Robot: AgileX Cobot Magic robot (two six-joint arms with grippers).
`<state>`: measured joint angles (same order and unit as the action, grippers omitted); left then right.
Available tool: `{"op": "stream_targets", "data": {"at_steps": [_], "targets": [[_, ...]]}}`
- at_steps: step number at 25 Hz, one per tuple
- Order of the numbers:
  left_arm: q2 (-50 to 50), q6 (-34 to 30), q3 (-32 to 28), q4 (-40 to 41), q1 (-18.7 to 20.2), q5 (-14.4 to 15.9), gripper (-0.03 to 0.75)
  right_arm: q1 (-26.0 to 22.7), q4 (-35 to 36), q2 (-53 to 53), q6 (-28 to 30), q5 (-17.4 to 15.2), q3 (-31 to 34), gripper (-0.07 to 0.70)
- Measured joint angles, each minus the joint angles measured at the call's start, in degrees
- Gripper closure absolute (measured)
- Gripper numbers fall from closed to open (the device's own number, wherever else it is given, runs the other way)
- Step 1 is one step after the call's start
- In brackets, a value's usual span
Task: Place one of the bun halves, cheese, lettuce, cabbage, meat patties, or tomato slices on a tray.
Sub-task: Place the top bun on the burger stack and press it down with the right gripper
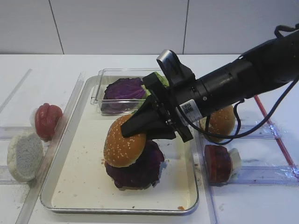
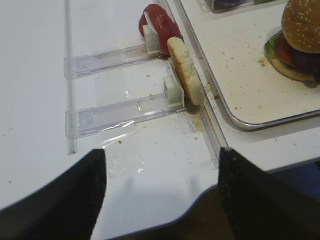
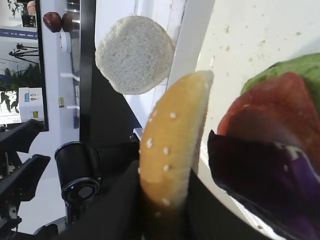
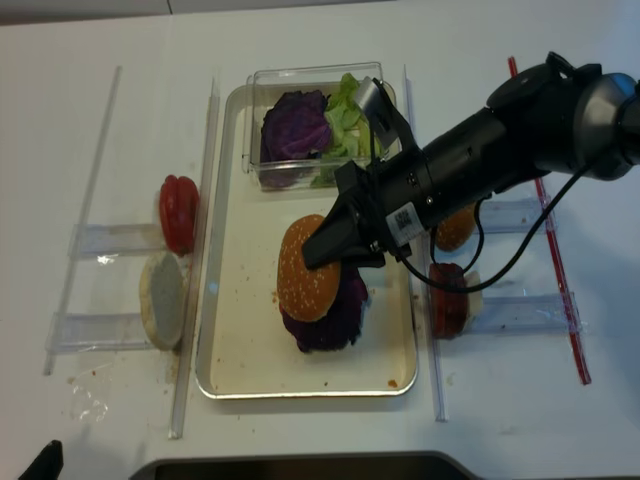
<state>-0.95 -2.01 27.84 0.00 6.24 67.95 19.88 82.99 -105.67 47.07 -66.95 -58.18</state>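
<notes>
Presently the right gripper (image 1: 133, 130) is clamped on the sesame bun top (image 1: 123, 141), holding it tilted. Directly beneath lies purple cabbage (image 1: 140, 168) on the tray (image 1: 74, 186). Left gripper (image 2: 160, 200) stands open.

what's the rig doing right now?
The right gripper is shut on a golden-brown sesame-seeded bun top, holding it tilted over a stack with a dark purple cabbage leaf on the large silver metal tray. Red and green layers show under the cabbage in the right wrist view. The left gripper sits open off the tray, holding nothing, near a pale floury bun half standing in a clear rack.
</notes>
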Motion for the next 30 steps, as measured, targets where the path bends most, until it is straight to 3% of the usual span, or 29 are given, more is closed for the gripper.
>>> {"op": "stream_targets", "data": {"at_steps": [5, 15, 17, 23, 30], "targets": [[0.0, 0.0, 0.0, 0.0, 0.0, 0.0, 0.276, -2.26, -0.6, 0.0, -0.72, 0.13, 0.0, 0.446], [0.0, 0.0, 0.0, 0.0, 0.0, 0.0, 0.276, -2.36, -2.82, -0.53, -2.2, 0.12, 0.0, 0.443], [0.0, 0.0, 0.0, 0.0, 0.0, 0.0, 0.276, -2.36, -2.72, -1.22, -2.31, 0.12, 0.0, 0.413], [0.0, 0.0, 0.0, 0.0, 0.0, 0.0, 0.276, -2.36, -2.02, -2.51, -2.31, 0.12, -0.03, 0.16], [0.0, 0.0, 0.0, 0.0, 0.0, 0.0, 0.276, -2.36, -3.35, -2.61, -1.53, 0.04, -1.29, 0.125]]}}
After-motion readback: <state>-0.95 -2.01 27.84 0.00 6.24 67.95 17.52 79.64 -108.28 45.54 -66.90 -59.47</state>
